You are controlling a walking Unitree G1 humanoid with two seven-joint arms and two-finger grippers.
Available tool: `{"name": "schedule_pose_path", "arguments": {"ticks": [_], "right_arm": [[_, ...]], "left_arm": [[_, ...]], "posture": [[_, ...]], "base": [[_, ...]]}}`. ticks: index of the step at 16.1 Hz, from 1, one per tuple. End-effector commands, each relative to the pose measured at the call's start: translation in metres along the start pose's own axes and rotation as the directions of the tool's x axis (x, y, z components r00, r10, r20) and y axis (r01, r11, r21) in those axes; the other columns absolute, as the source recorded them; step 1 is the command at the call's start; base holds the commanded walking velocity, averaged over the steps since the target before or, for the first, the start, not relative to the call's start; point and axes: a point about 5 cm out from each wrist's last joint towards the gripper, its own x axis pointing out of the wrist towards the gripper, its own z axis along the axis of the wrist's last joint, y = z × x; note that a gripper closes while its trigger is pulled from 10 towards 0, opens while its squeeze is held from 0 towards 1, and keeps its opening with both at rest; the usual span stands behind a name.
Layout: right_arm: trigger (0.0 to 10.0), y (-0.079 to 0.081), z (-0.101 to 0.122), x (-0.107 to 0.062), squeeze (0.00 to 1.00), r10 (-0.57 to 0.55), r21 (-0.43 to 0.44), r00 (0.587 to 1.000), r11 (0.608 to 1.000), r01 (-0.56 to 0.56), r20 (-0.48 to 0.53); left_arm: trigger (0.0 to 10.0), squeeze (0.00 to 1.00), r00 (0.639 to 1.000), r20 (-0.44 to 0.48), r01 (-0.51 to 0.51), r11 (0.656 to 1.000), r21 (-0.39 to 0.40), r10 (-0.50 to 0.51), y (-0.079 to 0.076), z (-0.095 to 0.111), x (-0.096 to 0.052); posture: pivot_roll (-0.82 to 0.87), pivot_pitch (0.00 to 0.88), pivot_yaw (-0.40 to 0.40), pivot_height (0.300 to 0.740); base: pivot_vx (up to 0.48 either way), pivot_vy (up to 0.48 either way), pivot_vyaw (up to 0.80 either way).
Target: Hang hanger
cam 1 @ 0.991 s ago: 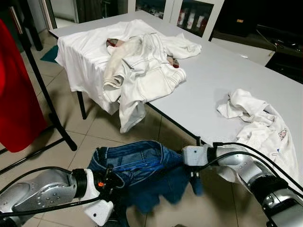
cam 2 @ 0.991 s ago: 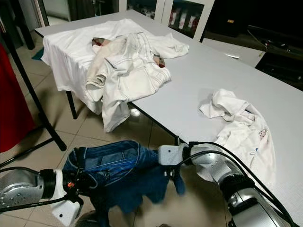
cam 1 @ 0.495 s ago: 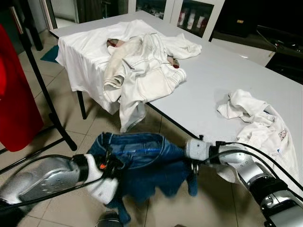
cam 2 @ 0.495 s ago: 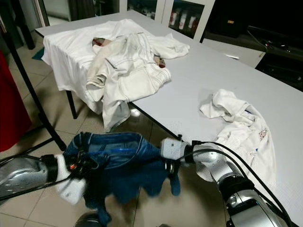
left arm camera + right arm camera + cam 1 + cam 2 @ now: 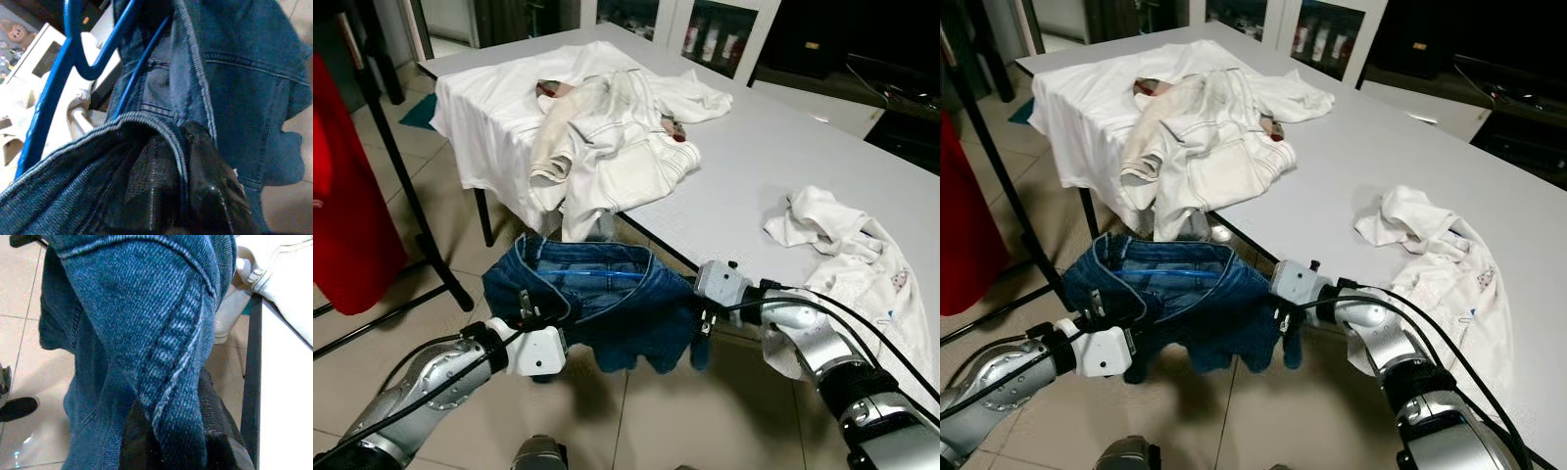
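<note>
denim jeans (image 5: 597,308) hang stretched between both grippers, just off the near edge of the counter (image 5: 773,162), with a blue hanger (image 5: 73,73) inside the waistband. left gripper (image 5: 181,161) and right gripper (image 5: 171,426) each have jaws clamped on the waistband.

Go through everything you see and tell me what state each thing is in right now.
Blue jeans: held up off the floor, waistband stretched between both grippers.
Blue hanger: inside the jeans' waistband, not hung.
Left gripper: shut on the waistband.
Right gripper: shut on the jeans.
White clothes pile: crumpled on the table, draping over its edge.
White shirt: crumpled on the table.
Red garment: hanging.
</note>
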Motion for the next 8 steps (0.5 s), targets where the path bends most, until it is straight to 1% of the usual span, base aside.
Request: {"name": "schedule_pose_path", "arguments": {"ticks": [1,3,4,5,6,7,8], "right_arm": [[0.0,-0.012,0.003,-0.008,0.0,-0.072,0.0,0.997,0.997,0.072,0.028],[0.0,-0.015,0.005,-0.008,0.0,-0.099,-0.01,0.995,0.995,0.099,0.032],[0.0,-0.016,0.005,-0.007,0.0,-0.126,-0.026,0.992,0.992,0.127,0.03],[0.0,-0.016,0.005,-0.007,0.0,-0.156,-0.03,0.987,0.987,0.157,0.029],[0.0,-0.016,0.004,-0.006,0.0,-0.17,-0.03,0.985,0.985,0.171,0.028],[0.0,-0.015,0.004,-0.005,0.0,-0.191,-0.028,0.981,0.981,0.192,0.035],[0.0,-0.015,0.005,-0.005,0.0,-0.207,-0.03,0.977,0.978,0.208,0.042]], "left_arm": [[10.0,1.0,1.0,-0.009,-0.014,1.0,0.009,0.014,0.006,-0.002,-0.004],[10.0,1.0,1.0,-0.002,-0.019,0.998,0.054,0.019,0.011,0.0,-0.005],[10.0,1.0,0.998,-0.003,-0.055,0.998,0.043,0.055,0.016,0.001,-0.003],[10.0,1.0,0.994,-0.004,-0.11,0.994,0.01,0.11,0.019,0.002,-0.001],[10.0,0.96,0.991,-0.004,-0.137,0.991,-0.013,0.136,0.02,0.003,0.0],[10.0,0.0,0.983,0.005,-0.185,0.979,-0.09,0.186,0.02,0.006,0.004],[10.0,0.0,0.975,0.015,-0.216,0.963,-0.161,0.221,0.018,0.009,0.007]], "posture": [[0.22,0.0,-0.121,0.71],[0.23,0.0,-0.12,0.71],[0.23,0.0,-0.116,0.71],[0.23,0.0,-0.116,0.71],[0.23,0.0,-0.116,0.71],[0.23,0.0,-0.116,0.71],[0.22,0.001,-0.115,0.71]], "base": [[0.0,0.0,0.0],[0.0,0.0,0.0],[0.0,0.0,0.0],[0.0,0.0,0.0],[0.0,0.0,0.0],[0.0,0.0,0.0],[0.0,0.0,0.0]]}}
